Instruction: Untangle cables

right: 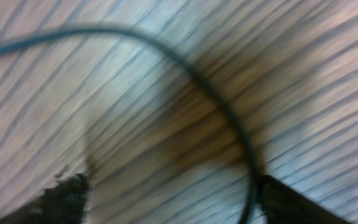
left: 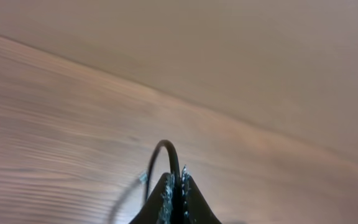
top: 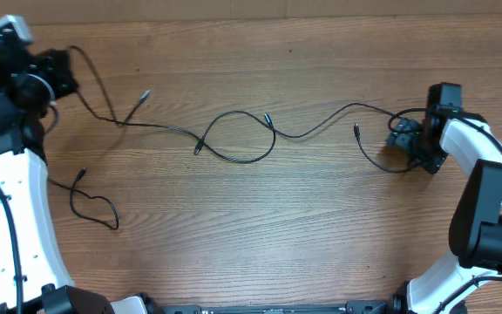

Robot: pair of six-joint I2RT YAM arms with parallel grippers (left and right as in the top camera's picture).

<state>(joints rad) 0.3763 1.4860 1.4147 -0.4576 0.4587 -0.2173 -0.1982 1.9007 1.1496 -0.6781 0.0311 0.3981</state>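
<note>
Upper left of the overhead view: the left gripper (top: 63, 73) is clenched on one end of a thin black cable (top: 103, 103). In the left wrist view its fingers (left: 166, 199) are pressed together, and the cord arches up out of the tips before dropping toward the wooden table (top: 260, 244). From the grip this cable descends toward centre frame and meets a short branch ending in a pale plug (top: 146, 92). It then continues rightward to a connector (top: 197, 149) near the centre.

Centre frame: a second cable crosses the end of the first twice, forming an oval with it, then runs in a shallow wave toward the right edge.

Right edge, mid-height: the right gripper (top: 410, 139) sits low over the table, and the end of the wave reaches it. A hook-shaped cord (top: 375, 162) with a free plug (top: 356, 130) curves in toward it from the lower left. In the right wrist view, which is blurred, the two fingers (right: 67, 198) stand wide apart, released. A cord (right: 216, 93) arcs across the wood between them and passes just beside the finger at lower right.

Lower left: a separate cable (top: 94, 205) lies in a small loop beside the left arm (top: 16, 218), well apart from the rest.
</note>
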